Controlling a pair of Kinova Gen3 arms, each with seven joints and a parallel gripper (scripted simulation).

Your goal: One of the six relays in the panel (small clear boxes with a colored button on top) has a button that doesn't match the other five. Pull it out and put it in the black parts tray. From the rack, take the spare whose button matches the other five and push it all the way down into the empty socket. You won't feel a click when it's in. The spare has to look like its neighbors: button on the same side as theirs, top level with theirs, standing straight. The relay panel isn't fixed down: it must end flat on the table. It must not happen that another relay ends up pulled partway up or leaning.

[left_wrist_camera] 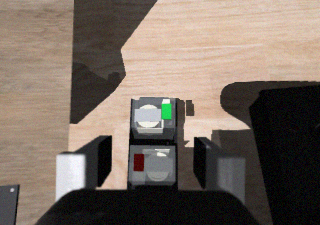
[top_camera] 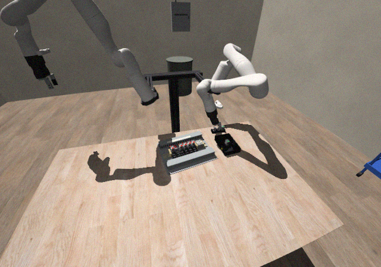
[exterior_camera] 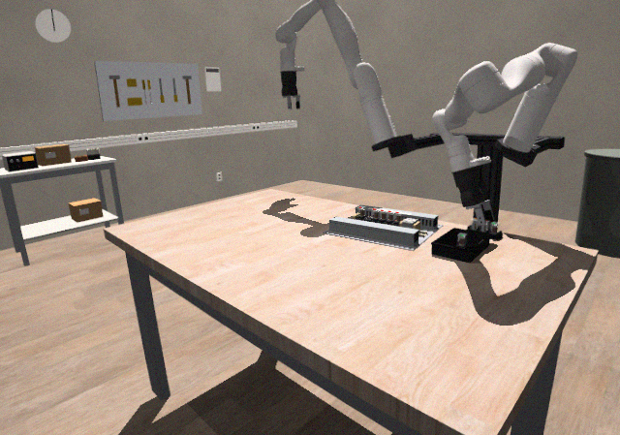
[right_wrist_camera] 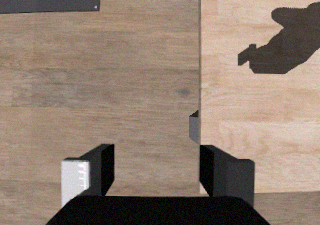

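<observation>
The relay panel (top_camera: 191,162) (exterior_camera: 373,232) lies on the table with red-button relays in a row; a gap shows near the row's left end in the top view. A relay with a green button (top_camera: 227,141) (exterior_camera: 461,239) is in the black parts tray (top_camera: 233,153) (exterior_camera: 450,253) (left_wrist_camera: 295,150). The rack (exterior_camera: 496,236) holds a green-button spare (left_wrist_camera: 149,117) and a red-button spare (left_wrist_camera: 152,171). My left gripper (left_wrist_camera: 152,153) (top_camera: 219,125) (exterior_camera: 483,215) is open, its fingers on either side of the red-button spare. Finger depth is hard to tell. My right gripper (right_wrist_camera: 157,162) (top_camera: 51,82) (exterior_camera: 293,104) is open and empty, high and away from the panel.
The tray stands close beside the rack, between it and the table's middle. The panel is on the tray's other side. The rack is near the table's back edge (left_wrist_camera: 73,150). A dark stand (top_camera: 174,110) carries both arms behind the table.
</observation>
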